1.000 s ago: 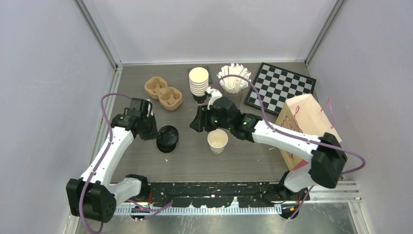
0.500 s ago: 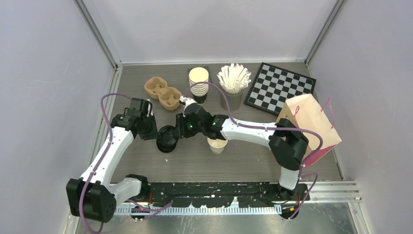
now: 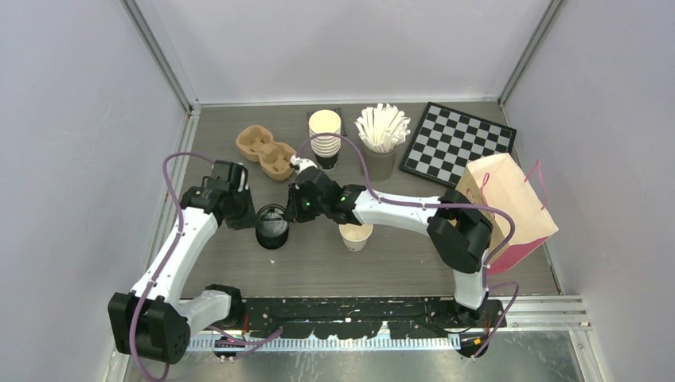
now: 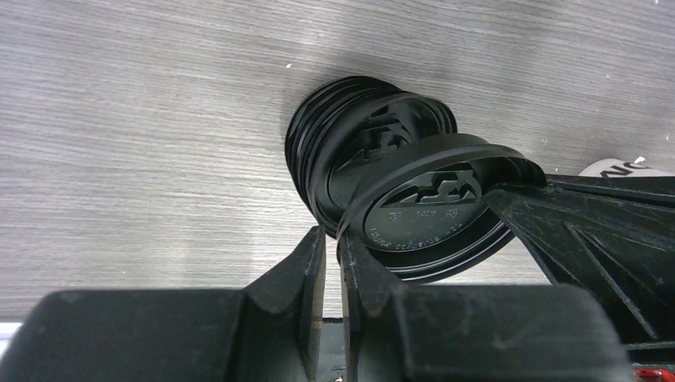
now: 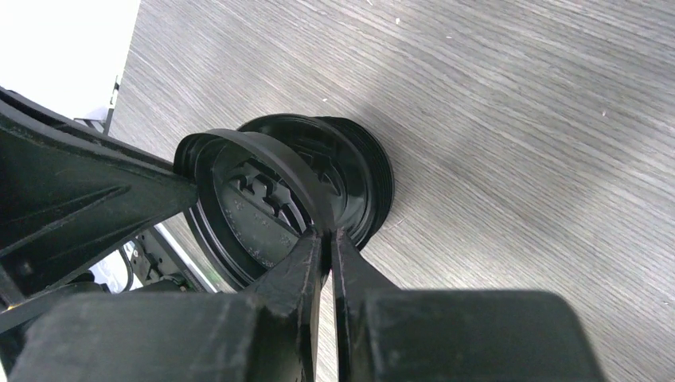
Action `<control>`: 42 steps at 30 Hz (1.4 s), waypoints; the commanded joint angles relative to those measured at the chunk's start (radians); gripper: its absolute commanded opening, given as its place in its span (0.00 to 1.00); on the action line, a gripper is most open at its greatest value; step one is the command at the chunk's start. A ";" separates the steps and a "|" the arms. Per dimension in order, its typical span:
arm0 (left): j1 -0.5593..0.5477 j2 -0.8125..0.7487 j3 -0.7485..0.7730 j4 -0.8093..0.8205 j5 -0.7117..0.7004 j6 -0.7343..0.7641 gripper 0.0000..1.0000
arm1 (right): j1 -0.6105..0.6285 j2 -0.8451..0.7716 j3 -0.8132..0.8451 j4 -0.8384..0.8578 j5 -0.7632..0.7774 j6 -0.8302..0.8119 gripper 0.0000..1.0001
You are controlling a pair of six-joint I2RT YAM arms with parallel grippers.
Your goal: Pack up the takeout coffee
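The top lid [image 4: 430, 211] gleams, glossy black plastic with embossed lettering, and the lid stack [image 4: 350, 135] under it shines alike. The table [image 4: 119, 143] is matt grey wood-grain. The left gripper [image 4: 333, 239] looks matt black plastic, scuffed pale at its edges. The cup carrier [image 3: 267, 151] is rough brown pulp; the open cup [image 3: 355, 236], matt cream paper.
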 commanded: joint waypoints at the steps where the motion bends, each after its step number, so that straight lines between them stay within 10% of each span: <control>1: 0.001 -0.031 0.031 -0.014 -0.041 -0.009 0.17 | 0.008 0.012 0.059 0.032 0.000 0.017 0.11; 24: 0.001 -0.098 0.070 0.016 0.177 0.037 0.41 | 0.007 -0.194 -0.017 -0.051 0.022 -0.054 0.10; 35: 0.001 -0.102 0.041 0.093 0.295 0.017 0.00 | 0.008 -0.251 -0.054 -0.046 0.026 -0.063 0.12; 42: 0.001 -0.107 0.017 0.119 0.377 -0.011 0.00 | 0.007 -0.361 -0.099 -0.026 0.084 -0.141 0.49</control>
